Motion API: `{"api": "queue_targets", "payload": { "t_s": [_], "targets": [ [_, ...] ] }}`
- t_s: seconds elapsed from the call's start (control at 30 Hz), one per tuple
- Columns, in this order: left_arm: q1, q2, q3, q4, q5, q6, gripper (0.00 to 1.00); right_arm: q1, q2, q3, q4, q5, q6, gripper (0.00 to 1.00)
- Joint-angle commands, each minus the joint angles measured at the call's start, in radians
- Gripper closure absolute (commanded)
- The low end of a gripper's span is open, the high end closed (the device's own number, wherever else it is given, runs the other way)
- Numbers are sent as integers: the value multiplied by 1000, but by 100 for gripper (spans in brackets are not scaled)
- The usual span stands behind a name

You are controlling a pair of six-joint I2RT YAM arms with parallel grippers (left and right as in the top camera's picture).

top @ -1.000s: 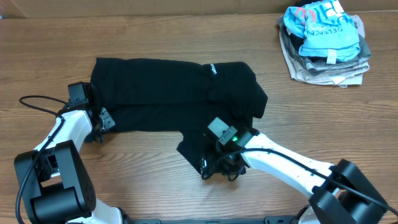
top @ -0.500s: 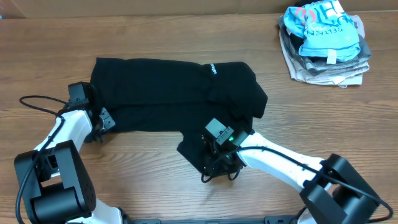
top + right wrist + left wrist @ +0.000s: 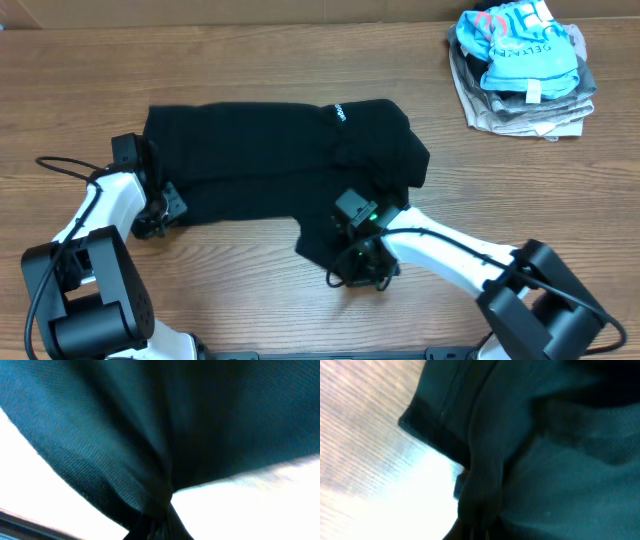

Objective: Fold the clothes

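The clothes point(image 3: 270, 150), one large black garment with a small white mark point(image 3: 338, 113), lie spread across the middle of the wooden table. My left gripper point(image 3: 158, 205) is shut on the garment's lower left corner. In the left wrist view a bunched ridge of dark fabric point(image 3: 485, 475) runs down into the jaws point(image 3: 480, 532). My right gripper point(image 3: 350, 268) is shut on the flap that hangs out at the garment's front edge. In the right wrist view the cloth point(image 3: 125, 435) gathers to a pinched point at the jaws point(image 3: 159, 527). The fingers themselves are hidden by fabric.
A stack of folded grey and beige garments point(image 3: 525, 110) with a light-blue printed shirt point(image 3: 520, 45) on top sits at the back right corner. The left arm's black cable point(image 3: 60, 165) loops over the table point(image 3: 250, 60) at the left.
My right gripper has closed on the front flap and shifted slightly right. The garment's left edge and my left gripper have moved a little, pulling the cloth.
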State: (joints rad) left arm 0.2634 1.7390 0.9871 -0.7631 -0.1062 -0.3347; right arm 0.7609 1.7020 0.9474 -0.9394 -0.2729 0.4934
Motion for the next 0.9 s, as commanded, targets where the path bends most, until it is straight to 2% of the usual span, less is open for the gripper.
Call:
{"api": "queue_targets", "payload": {
  "t_s": [0.0,0.2,0.37,0.63,0.87],
  "targets": [
    [-2,-14,111,-102,1,76,96,-44,-103,68,-92,2,22,96],
    [-2,-14,268,-308,-21,165,96,-101,-238,183,-366,2,34,96],
    [-2,-14,311,-360,-85,167,96,-169,-271,269,-443,58,11,96],
    [-2,-13,311,-293,-84,163,96,-357,-243,293,-199,100,-162,96],
    [-2,-8,309,-176,-26,163,96,-414,-143,293,53,92,-268,96]
  ]
}}
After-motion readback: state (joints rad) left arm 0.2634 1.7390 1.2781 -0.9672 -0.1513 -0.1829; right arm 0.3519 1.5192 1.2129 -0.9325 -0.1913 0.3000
